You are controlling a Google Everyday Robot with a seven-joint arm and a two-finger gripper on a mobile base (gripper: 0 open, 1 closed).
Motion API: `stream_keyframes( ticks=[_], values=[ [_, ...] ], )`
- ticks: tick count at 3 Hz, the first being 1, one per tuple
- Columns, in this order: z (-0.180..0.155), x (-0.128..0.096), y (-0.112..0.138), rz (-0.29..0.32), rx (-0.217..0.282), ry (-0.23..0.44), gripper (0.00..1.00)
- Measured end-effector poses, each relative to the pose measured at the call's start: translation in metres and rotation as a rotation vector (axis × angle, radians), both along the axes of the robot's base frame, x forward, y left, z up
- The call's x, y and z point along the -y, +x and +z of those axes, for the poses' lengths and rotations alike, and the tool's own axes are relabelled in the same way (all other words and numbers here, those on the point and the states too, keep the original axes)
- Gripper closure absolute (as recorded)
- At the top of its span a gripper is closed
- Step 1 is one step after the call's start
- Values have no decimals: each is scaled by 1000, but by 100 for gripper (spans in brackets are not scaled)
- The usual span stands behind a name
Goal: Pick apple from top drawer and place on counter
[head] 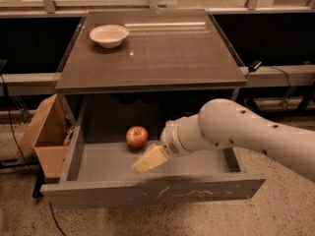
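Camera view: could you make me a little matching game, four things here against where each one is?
Things:
1 apple
2 bowl
3 cardboard box
4 gripper

Places:
A outside the drawer, beside its left wall
B on the counter, far left corner
C on the open drawer's floor, near the back
D over the drawer floor, just right of the apple and nearer the front

Pairs: 1-C; 2-B; 3-A; 4-D

The white arm (256,136) stretches in from the right; its gripper (150,159) points down-left, low centre.
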State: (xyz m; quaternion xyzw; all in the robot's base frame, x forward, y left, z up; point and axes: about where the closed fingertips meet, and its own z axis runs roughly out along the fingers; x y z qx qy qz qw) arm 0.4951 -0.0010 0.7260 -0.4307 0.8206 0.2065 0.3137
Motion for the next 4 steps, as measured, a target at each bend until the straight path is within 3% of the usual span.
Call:
stream_keyframes(
  ticks=[2,4],
  values=[
    [-53,-38,34,-48,-4,57,0],
    [-87,-51,65,-128,-1,107,0]
  ],
)
